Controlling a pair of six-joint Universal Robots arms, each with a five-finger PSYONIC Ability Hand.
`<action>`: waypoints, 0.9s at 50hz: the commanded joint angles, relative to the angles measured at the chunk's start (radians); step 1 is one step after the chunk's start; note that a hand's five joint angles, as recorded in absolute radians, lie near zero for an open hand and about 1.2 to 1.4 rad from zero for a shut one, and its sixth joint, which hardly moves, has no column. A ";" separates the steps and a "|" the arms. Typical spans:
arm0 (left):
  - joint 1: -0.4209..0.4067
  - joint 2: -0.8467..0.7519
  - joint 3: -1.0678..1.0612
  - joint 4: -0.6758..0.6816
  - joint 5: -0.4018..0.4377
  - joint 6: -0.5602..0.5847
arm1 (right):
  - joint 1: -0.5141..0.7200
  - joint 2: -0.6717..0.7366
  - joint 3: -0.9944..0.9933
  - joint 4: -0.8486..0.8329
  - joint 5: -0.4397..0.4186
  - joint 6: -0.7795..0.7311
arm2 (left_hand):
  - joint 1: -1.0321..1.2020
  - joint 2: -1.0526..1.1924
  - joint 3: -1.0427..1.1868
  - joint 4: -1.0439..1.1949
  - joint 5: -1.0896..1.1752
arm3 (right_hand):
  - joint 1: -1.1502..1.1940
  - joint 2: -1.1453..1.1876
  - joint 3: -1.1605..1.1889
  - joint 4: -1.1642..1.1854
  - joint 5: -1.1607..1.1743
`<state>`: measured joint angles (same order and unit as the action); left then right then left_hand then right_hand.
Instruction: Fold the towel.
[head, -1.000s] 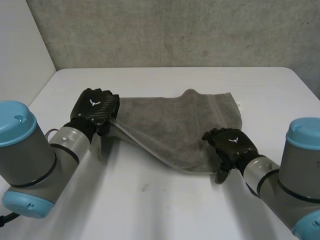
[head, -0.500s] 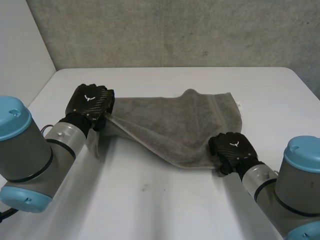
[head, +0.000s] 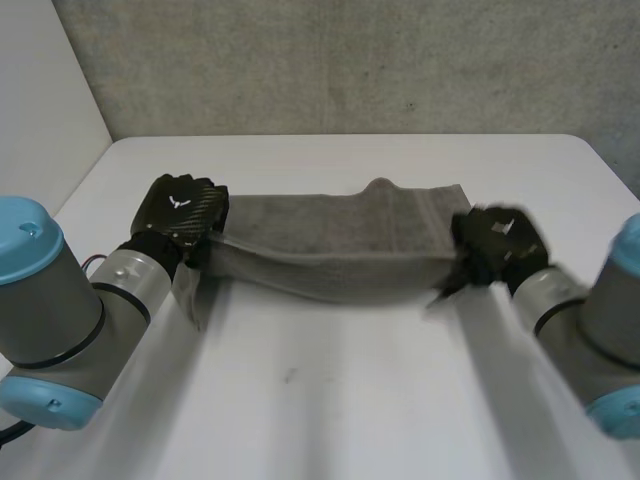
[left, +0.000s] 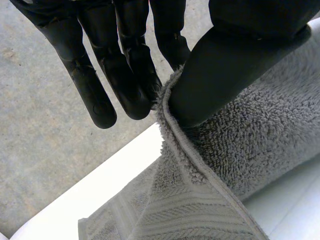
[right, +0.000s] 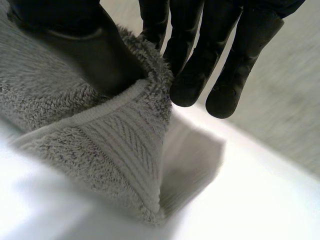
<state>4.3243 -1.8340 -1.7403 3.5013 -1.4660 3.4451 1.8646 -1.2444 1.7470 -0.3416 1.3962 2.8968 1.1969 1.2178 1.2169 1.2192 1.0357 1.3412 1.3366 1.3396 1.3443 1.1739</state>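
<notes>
A grey towel (head: 330, 240) lies across the middle of the white table (head: 330, 400), its near edge lifted and stretched between my two hands. My left hand (head: 180, 208) is at the towel's near left corner. In the left wrist view its thumb (left: 220, 75) pinches the towel's hem (left: 172, 145) against the fingers (left: 125, 75). My right hand (head: 497, 245) is at the near right corner. In the right wrist view its thumb (right: 95, 55) presses the towel's corner (right: 125, 135) against the fingers (right: 192, 70).
A grey wall (head: 340, 60) stands behind the table's far edge. Bare white table lies in front of the towel, between my two arms.
My right hand has shut on the towel's near right corner, lifted it and carried it right and back. The near edge now runs straight between my hands. The left hand has barely moved.
</notes>
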 joint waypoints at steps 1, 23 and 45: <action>-0.006 0.031 -0.004 -0.022 0.006 0.012 | -0.045 -0.187 -0.214 0.342 -0.057 -0.068 | 0.199 0.178 0.179 0.177 0.186 | 0.055 0.060 0.057 0.052 0.048; -0.011 0.001 0.021 -0.177 0.047 0.121 | -0.045 0.037 -0.518 0.986 -0.020 -0.639 | 0.199 0.178 0.179 0.177 0.186 | 0.055 0.060 0.057 0.052 0.048; 0.011 -0.167 0.697 0.338 0.041 0.226 | 0.018 0.166 -1.112 0.153 0.052 -0.367 | 0.199 0.178 0.179 0.177 0.186 | 0.055 0.060 0.057 0.052 0.048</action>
<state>4.3211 -2.0400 -1.1219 3.6729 -1.4168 3.6821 1.8571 -1.0374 0.6813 0.0187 1.4413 2.4802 1.1969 1.2180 1.2173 1.2195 1.0358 1.3414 1.3435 1.3396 1.3444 1.1741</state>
